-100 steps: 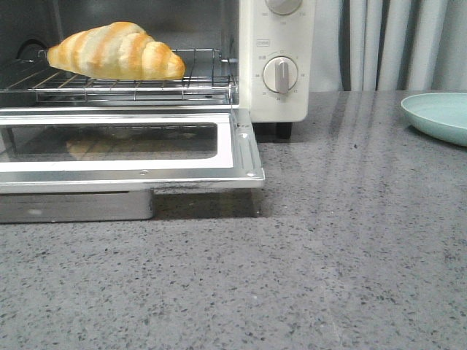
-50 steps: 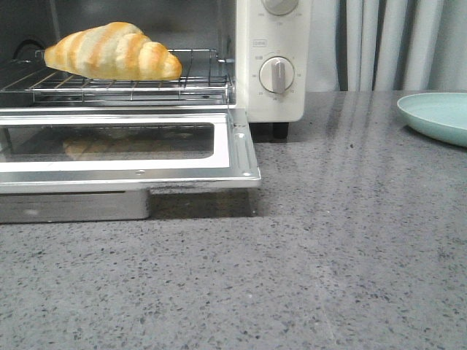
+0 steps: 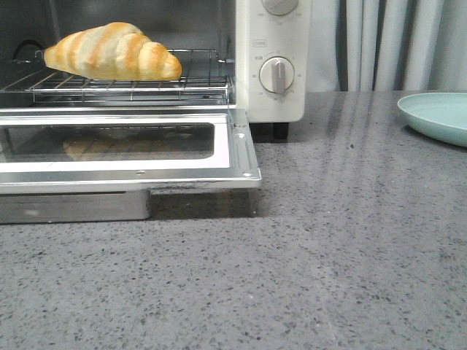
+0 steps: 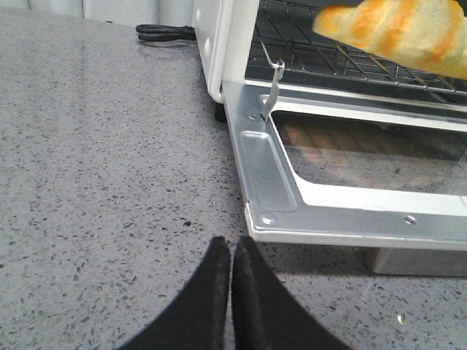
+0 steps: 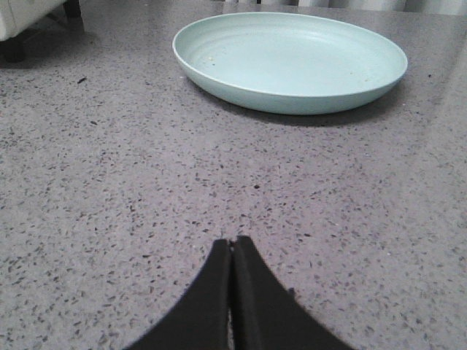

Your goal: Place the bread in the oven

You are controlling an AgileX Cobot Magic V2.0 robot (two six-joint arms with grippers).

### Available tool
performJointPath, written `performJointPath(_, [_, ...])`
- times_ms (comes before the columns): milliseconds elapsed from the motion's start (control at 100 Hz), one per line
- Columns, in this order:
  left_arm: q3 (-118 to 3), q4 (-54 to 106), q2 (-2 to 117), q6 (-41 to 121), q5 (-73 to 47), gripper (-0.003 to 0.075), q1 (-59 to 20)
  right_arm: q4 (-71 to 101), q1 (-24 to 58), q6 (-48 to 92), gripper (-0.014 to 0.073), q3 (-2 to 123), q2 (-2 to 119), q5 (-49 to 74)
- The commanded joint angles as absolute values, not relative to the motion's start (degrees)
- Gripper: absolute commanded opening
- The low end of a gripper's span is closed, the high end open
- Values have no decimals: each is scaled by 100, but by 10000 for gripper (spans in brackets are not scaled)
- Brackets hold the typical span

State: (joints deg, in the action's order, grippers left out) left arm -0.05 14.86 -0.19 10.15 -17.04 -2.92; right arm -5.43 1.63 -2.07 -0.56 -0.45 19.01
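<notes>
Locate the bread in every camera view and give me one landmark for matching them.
Front view: bread upper left, on the wire rack inside the oven.
Left wrist view: bread upper right, on the rack.
Right wrist view: not in it.
Shared landmark: the open oven door.

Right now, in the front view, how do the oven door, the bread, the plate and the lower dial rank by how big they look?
1. Door, widest, though nearest the camera and cut off at the left edge.
2. Bread.
3. Plate, only partly in frame, so it's likely larger than it appears; its rank against the bread is unsure.
4. Dial, clearly smallest.
</notes>
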Motion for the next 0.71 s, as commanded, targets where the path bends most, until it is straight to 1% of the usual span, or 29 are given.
performJointPath(0, [135, 1580, 0, 970, -1315, -21, -274, -534, 134, -195, -58, -123, -170, 1747])
performJointPath(700, [135, 1580, 0, 970, -1315, -21, -274, -534, 134, -195, -58, -133, -170, 1704])
